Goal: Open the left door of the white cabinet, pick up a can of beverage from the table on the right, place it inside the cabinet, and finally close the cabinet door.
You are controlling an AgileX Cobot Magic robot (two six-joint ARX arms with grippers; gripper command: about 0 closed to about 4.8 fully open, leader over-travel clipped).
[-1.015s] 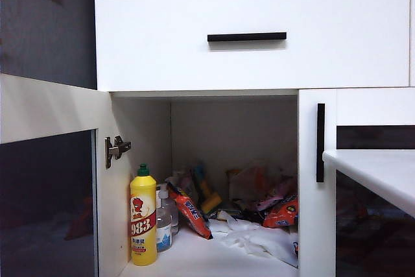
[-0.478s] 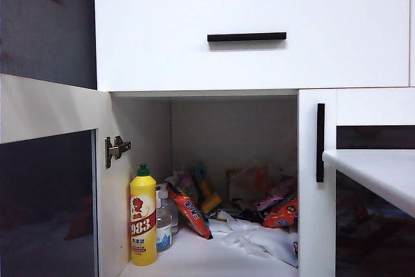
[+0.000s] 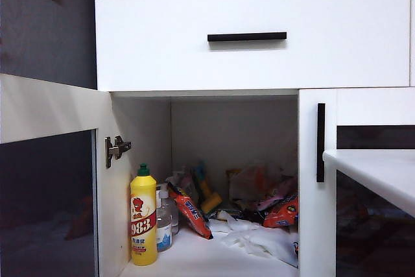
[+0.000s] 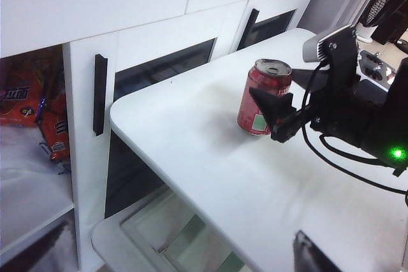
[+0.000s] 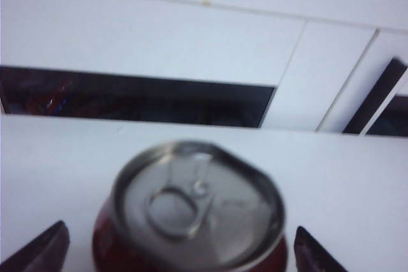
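The yellow bottle (image 3: pixel 143 218) in the white cabinet (image 3: pixel 253 37) says 983, and the right tool (image 5: pixel 175 250) is spread wide around the red can of beverage (image 4: pixel 264 96) on the tabletop (image 4: pixel 210 157), not squeezing it, while the left tool (image 4: pixel 312 256) stays wide open, holding nothing.

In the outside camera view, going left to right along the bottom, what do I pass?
The open left door → yellow bottle → red snack packet → white crumpled bag → black handle of the closed door → corner of the table.
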